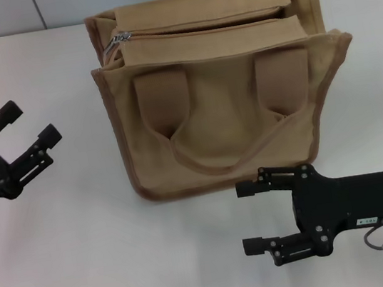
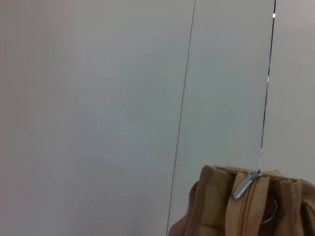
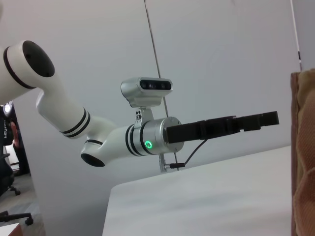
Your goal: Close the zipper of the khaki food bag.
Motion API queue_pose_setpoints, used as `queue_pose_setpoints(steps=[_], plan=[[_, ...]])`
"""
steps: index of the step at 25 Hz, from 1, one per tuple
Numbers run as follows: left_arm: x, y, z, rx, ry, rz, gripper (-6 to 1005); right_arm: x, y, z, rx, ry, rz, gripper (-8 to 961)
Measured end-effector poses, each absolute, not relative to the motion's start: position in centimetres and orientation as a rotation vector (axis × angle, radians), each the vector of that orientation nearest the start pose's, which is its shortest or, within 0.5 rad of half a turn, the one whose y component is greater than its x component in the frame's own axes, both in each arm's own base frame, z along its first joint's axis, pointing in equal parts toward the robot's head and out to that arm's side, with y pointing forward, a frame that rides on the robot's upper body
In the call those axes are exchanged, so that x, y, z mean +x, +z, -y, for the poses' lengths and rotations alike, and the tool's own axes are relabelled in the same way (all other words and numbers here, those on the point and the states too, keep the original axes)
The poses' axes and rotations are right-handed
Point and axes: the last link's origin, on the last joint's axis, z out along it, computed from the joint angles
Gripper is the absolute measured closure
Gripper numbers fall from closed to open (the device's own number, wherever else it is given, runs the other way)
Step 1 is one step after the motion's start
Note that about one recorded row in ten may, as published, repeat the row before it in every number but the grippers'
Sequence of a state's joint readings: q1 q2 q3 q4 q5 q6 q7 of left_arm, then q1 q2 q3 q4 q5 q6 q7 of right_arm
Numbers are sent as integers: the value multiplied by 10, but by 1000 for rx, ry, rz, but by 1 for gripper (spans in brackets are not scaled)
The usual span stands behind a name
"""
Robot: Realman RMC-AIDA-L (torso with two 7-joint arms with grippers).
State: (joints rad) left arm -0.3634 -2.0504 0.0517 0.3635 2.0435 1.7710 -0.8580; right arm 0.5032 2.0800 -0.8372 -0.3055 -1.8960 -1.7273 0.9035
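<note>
Both grippers, left [image 1: 29, 129] and right [image 1: 251, 217], hover with fingers spread, holding nothing. The left should pinch the small silver slider [image 1: 122, 38] of the tan zipper track [image 1: 203, 28], seemingly at its left end, while the right steadies the boxy khaki canvas bag [image 1: 224, 117].

Khaki food bag [image 1: 231, 116]: matt woven canvas, darker piping. Zipper [image 1: 196, 31] slider: shiny silver metal. Counter [image 1: 86, 260]: smooth, matt white.

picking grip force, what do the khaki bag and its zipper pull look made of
The khaki food bag looks like matte woven canvas: it creases softly and has stitched, darker brown piping at the edges. The zipper track looks like the same tan fabric; its pull tab looks like metal, silver with a sheen. Both grippers, left and right, are open, clear of it.
</note>
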Motion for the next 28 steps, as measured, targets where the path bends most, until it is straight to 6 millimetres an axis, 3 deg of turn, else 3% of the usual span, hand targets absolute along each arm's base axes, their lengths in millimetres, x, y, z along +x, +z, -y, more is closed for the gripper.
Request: queue_pose_setpoints(steps=[11,28], plan=[[-315,21,-281,-2214,-1018,462,219,258,-57,-254,-2914,1033,-311,175],[-279,-5,-332,-2326,-957,418,230,266,-50,-247,-2845,1076,-366,193]])
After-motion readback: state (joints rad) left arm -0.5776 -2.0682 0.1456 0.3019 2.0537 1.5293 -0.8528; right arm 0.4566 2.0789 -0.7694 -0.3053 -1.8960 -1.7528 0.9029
